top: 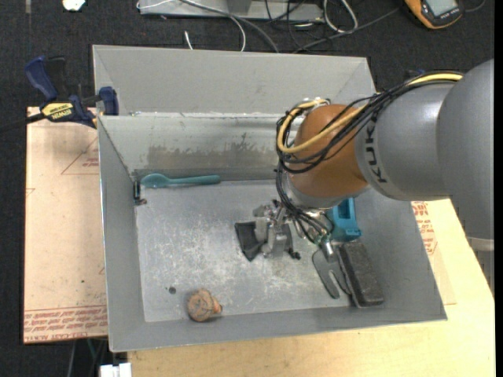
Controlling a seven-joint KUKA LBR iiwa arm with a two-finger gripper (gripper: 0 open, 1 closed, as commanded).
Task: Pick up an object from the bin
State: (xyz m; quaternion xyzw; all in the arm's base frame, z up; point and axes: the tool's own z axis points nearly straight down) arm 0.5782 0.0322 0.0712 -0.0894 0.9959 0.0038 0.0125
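Black wedge-shaped block [250,240] lay beside your gripper [275,240], whose opening you could not tell; it looked light, stiff, best pinched across flat sides.

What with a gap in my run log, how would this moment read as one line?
gripper: low, middle of bin | nearest: black block, view-left of it | hold: unclear | spoon: back wall

The arm [424,144] enters from the right of the camera view as a thick grey link angled down and to the left. At its wrist sits a rounded orange cover [330,163]. Yellow and black cables [292,136] loop round the left side of the cover and run back along the top of the link. Below the cover, the gripper [273,238] points downward.
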